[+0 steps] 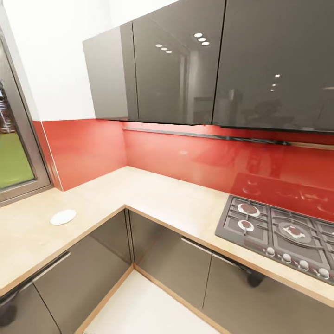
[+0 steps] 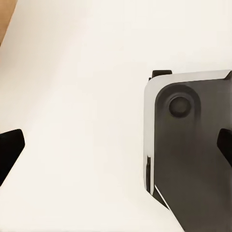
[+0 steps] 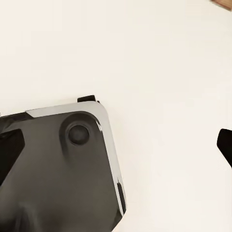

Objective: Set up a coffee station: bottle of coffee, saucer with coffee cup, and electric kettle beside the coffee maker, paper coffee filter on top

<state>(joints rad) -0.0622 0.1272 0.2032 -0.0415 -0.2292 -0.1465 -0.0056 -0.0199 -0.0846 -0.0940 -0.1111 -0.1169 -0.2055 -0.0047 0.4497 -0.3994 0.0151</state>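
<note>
At 9 o'clock on the L-shaped kitchen countertop [image 1: 153, 195] I see the saucer [image 1: 63, 216] alone; hob [image 1: 278, 234] at 3. Wrist cams: robot base [image 2: 193, 154] over pale floor [image 2: 77, 96], both grippers [image 2: 116, 147] [image 3: 116, 147] spread wide, holding nothing.

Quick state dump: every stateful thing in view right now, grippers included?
saucer: flat on the kitchen countertop, nothing on it.
upper cabinets: doors shut.
hob: bare, no flame visible.
left gripper: open, holding nothing.
right gripper: open, holding nothing.
</note>
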